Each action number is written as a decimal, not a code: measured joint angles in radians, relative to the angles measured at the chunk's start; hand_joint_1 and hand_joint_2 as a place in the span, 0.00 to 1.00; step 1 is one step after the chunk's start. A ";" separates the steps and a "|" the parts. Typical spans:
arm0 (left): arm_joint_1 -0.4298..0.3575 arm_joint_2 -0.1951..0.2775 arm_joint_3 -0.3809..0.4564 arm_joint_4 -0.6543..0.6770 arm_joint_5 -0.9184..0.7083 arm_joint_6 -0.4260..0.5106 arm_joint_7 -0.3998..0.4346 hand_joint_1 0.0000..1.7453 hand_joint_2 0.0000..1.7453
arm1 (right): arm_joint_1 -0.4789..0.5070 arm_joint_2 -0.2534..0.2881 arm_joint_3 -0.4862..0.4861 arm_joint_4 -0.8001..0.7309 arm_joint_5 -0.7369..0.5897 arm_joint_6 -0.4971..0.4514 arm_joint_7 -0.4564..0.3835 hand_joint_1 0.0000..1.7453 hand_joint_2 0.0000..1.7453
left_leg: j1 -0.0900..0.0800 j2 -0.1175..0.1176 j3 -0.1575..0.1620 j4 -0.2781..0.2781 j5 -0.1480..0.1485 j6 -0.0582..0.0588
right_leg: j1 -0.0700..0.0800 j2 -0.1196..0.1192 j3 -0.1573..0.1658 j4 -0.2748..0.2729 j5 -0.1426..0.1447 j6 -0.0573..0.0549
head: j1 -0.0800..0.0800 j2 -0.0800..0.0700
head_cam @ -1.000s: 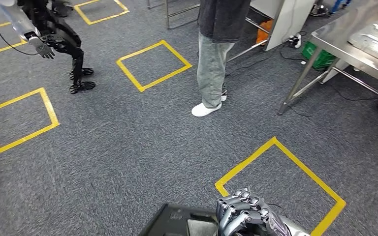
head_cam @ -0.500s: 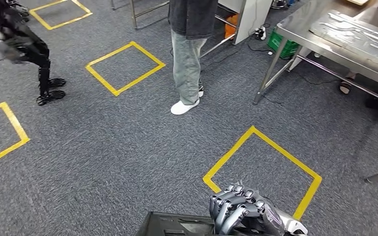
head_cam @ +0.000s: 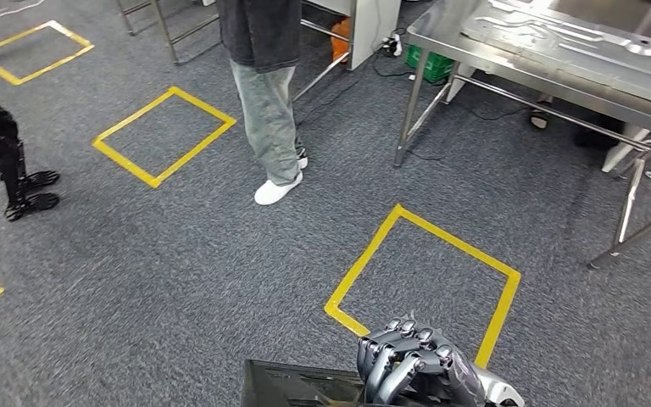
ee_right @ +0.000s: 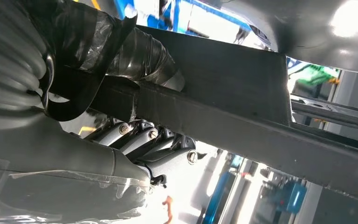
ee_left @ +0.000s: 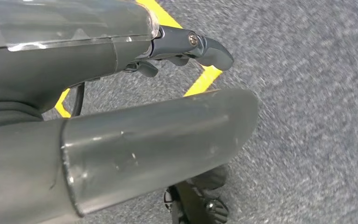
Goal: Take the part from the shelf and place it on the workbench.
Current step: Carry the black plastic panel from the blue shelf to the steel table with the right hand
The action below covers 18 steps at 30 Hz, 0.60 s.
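Head view: part (head_cam: 292, 386) gripped, long axis unclear

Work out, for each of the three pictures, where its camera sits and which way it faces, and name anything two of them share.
Head view: high on the body, looking down at carpet, a yellow tape square, a steel workbench and a person's legs; right hand grips the black part.
Left wrist view: behind the left hand, facing carpet and yellow tape.
Right wrist view: behind the right hand, under the part.
Shared: part, right hand.
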 joint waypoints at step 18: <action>-0.007 -0.034 0.000 0.000 0.000 -0.013 -0.032 0.00 0.00 | 0.012 0.007 0.034 0.011 -0.006 -0.010 0.029 1.00 1.00 | -0.004 0.083 0.114 -0.213 0.057 0.040 | -0.001 -0.108 -0.025 0.037 -0.001 0.039 | 0.000 0.000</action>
